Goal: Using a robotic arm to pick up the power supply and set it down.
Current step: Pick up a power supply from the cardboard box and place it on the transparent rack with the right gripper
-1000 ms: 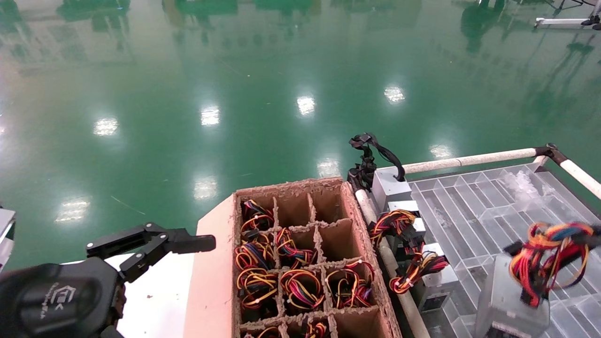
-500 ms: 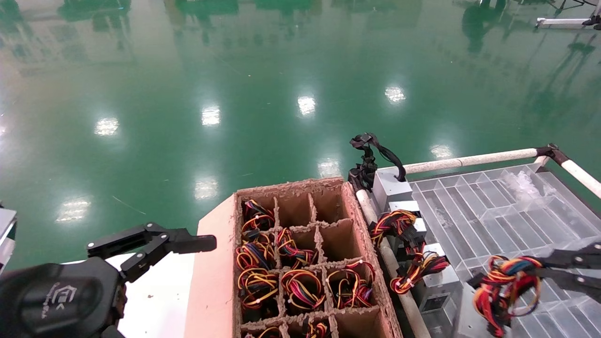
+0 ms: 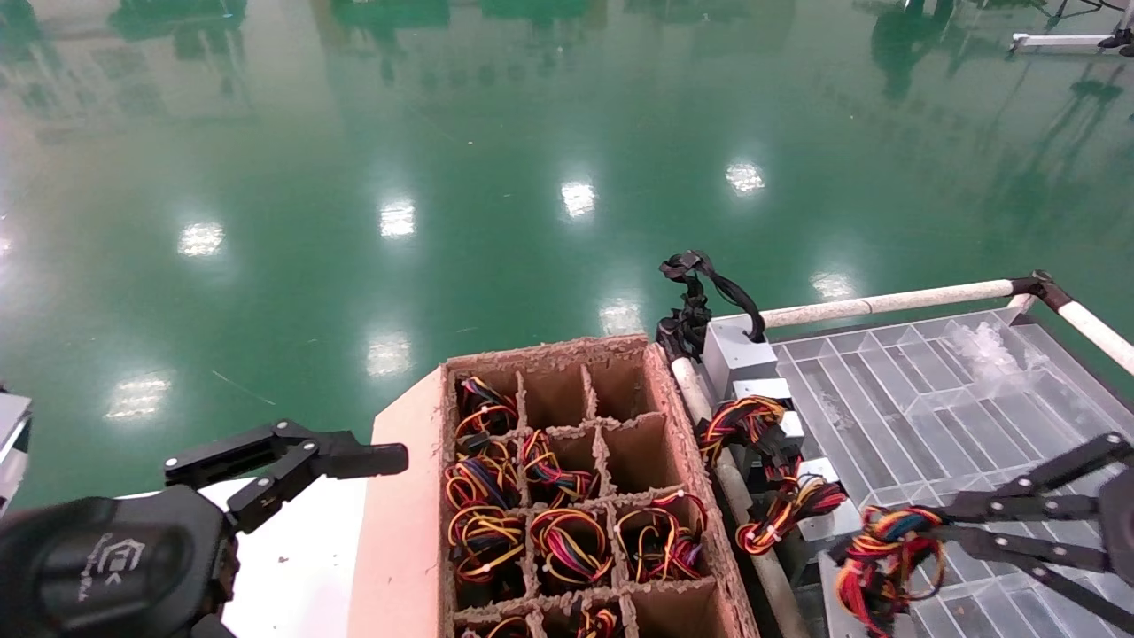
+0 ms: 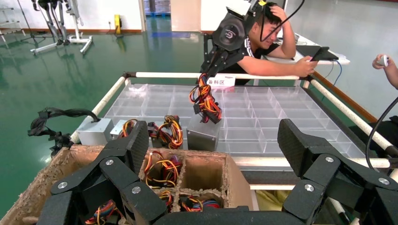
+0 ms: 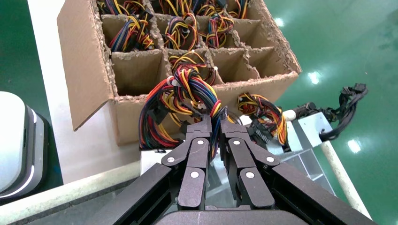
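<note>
My right gripper (image 3: 926,530) (image 5: 215,119) is shut on the looped red, yellow and black wires (image 3: 886,554) (image 5: 180,93) of the power supply. Its grey metal box (image 4: 202,132) (image 5: 151,159) hangs below the wires at the clear tray's edge next to the cardboard box. I cannot tell whether it touches the tray. In the head view only the box's top corner (image 3: 837,602) shows at the lower edge. My left gripper (image 3: 376,461) (image 4: 216,145) is parked open and empty beside the cardboard box.
A divided cardboard box (image 3: 403,496) holds several wire bundles. Two more wired supplies (image 3: 824,527) and one with a black cable (image 3: 735,350) line the clear compartment tray (image 3: 957,390). A white pipe rail (image 3: 886,303) frames it. A person (image 4: 277,42) leans beyond.
The right gripper has carried the power supply down and to the left, toward the row of supplies at the tray's edge. The left arm has not moved.
</note>
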